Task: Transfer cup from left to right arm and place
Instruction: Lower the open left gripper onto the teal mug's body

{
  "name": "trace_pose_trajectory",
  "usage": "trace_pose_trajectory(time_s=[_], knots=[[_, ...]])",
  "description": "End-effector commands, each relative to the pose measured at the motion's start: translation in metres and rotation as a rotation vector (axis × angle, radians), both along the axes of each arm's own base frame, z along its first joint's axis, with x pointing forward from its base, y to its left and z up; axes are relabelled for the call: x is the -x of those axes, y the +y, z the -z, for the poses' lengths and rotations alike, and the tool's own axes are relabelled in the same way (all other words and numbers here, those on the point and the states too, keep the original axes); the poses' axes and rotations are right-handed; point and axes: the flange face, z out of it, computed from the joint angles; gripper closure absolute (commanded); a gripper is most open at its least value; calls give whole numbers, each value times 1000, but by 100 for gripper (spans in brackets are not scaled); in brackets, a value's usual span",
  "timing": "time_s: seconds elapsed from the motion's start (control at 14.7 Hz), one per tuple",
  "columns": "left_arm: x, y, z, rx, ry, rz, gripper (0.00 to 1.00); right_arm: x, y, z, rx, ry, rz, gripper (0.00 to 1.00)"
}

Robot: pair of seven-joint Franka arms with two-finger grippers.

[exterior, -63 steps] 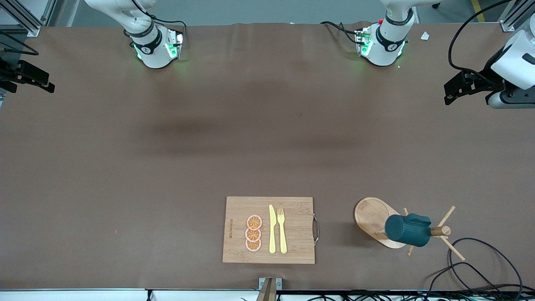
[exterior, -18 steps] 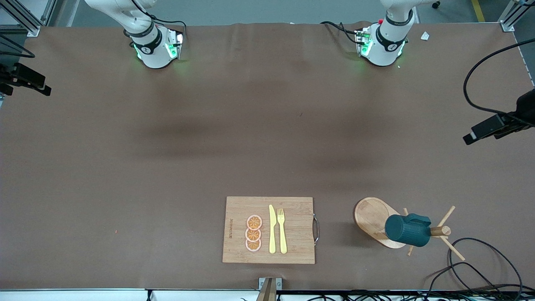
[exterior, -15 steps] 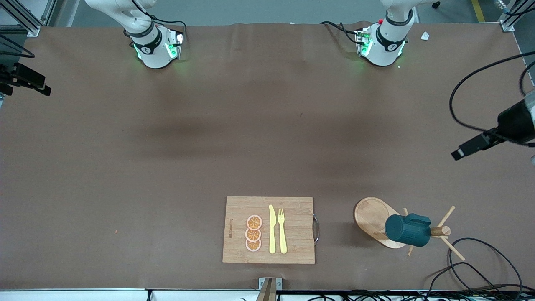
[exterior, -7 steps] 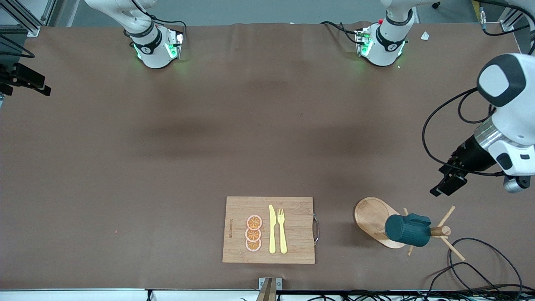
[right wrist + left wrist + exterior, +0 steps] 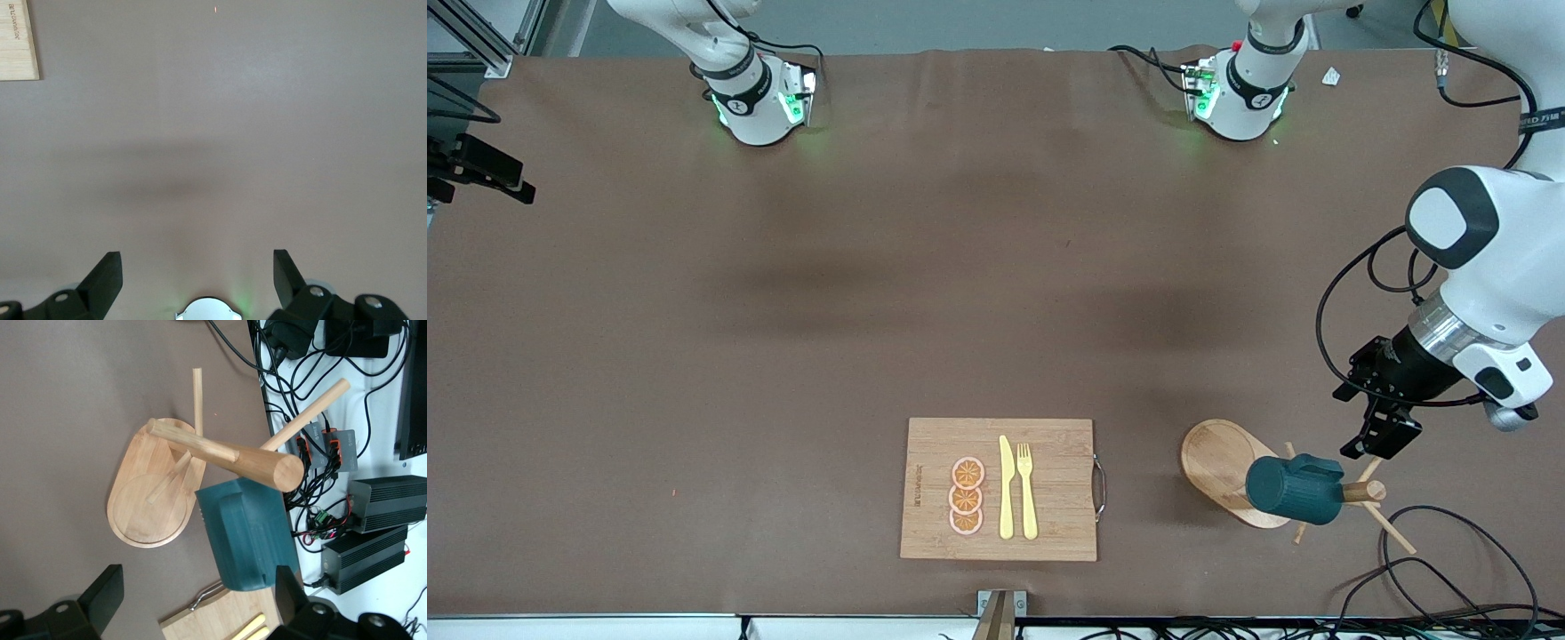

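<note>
Nearly all of the task remained. Near the bench's front edge, toward the left arm's end, the cup [image 5: 1294, 489] hung untouched on the wooden peg rack [image 5: 1227, 471], beside the cutting board [image 5: 999, 489]. The left gripper [image 5: 1380, 431] hovered over the rack, fingers spread and empty. At the right arm's end the right gripper [image 5: 197, 283] waited, spread wide over bare bench; pickup, handover and placing were not yet done.

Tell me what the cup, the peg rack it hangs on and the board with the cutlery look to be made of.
The cup: matte dark teal with ribbed sides, probably glazed ceramic, though plastic is possible. The peg rack: pale unpainted wood, grain visible on base and pegs. The cutting board: light wood or bamboo by its streaked grain, with a metal handle. The knife and fork: uniform yellow, likely plastic.
</note>
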Motion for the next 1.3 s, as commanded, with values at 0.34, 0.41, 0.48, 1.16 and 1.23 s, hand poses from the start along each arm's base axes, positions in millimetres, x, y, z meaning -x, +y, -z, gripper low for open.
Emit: trace_pose_trajectory(time_s=[0.34,0.41,0.48,1.16,1.23], knots=[[-22,-9,34,127,-14,-171,0,-1,-1,-2,-10,2,9,0],[-24,-10,40,132,-16,-184,0,-1,-1,-2,-10,2,9,0],[-25,-15,44,138,-14,-188,0,-1,-1,-2,-10,2,9,0],[-45,-27,66,158,-47,-190,0,-1,-2,-2,-9,-3,9,0],[-46,-28,65,159,-49,-189,0,-1,-2,-2,-9,-3,9,0]])
